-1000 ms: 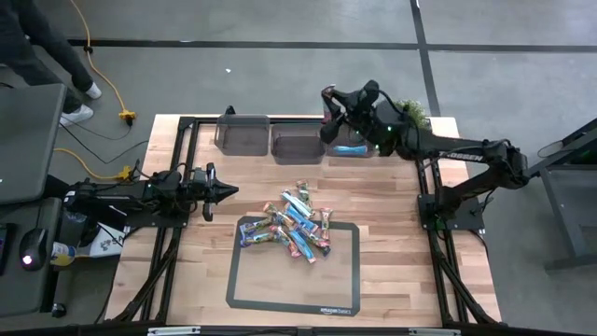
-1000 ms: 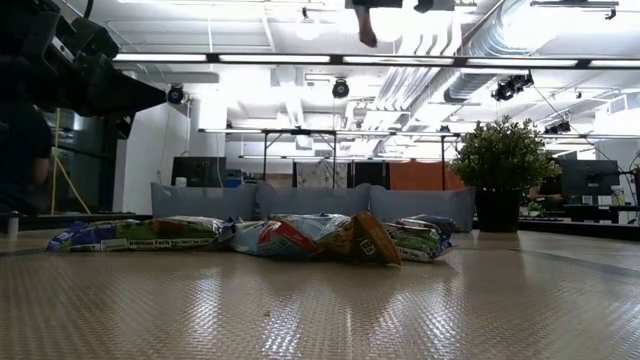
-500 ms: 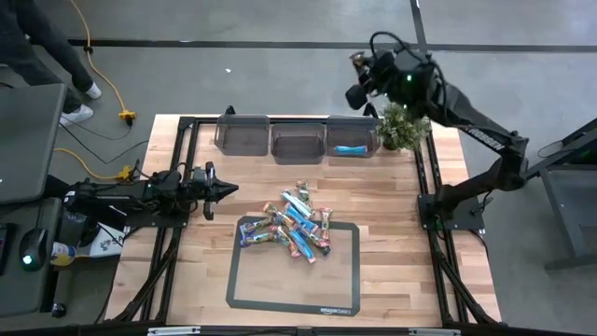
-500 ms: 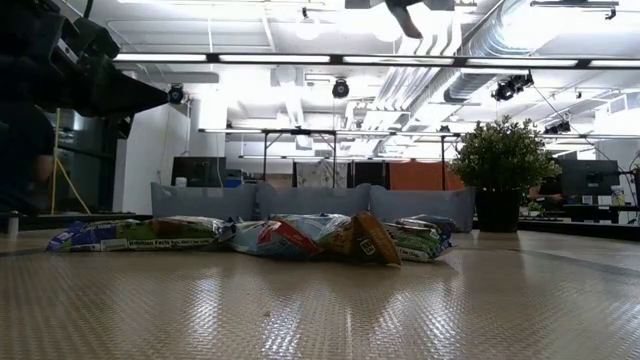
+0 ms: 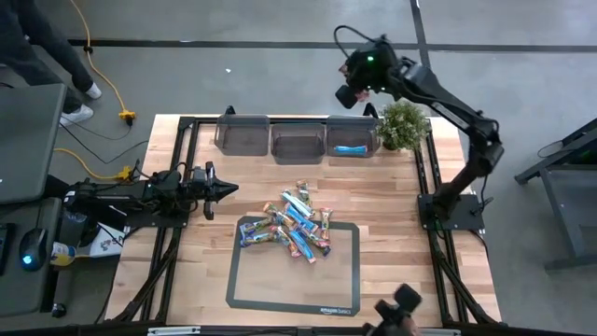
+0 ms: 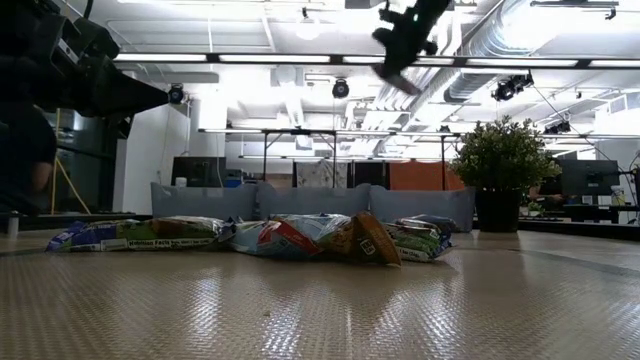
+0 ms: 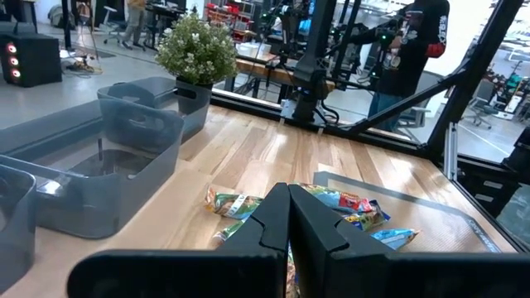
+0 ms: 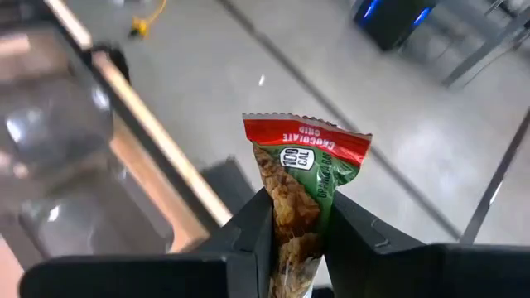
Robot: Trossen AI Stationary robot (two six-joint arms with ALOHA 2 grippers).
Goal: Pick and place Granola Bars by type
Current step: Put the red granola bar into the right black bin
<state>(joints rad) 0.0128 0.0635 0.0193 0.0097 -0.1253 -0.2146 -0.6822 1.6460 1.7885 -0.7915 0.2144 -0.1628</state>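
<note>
The right gripper is clamped on a granola bar with a red top band and a green and brown wrapper, the bar standing up out of the fingers. In the high view this gripper is raised beyond the table's far edge, past the row of three grey bins; the nearest of those bins to it holds one blue bar. A small potted plant stands on the table's far corner, just beside the arm. In the low view the gripper shows high up near the ceiling lights, tilted.

The rest of the bars lie in a loose heap well away from the right gripper, on the wood table at the far edge of a dark-outlined mat.

The left gripper waits low over the table with its fingers pressed together and nothing between them; the heap lies just ahead of its tips, the bins off to one side
</note>
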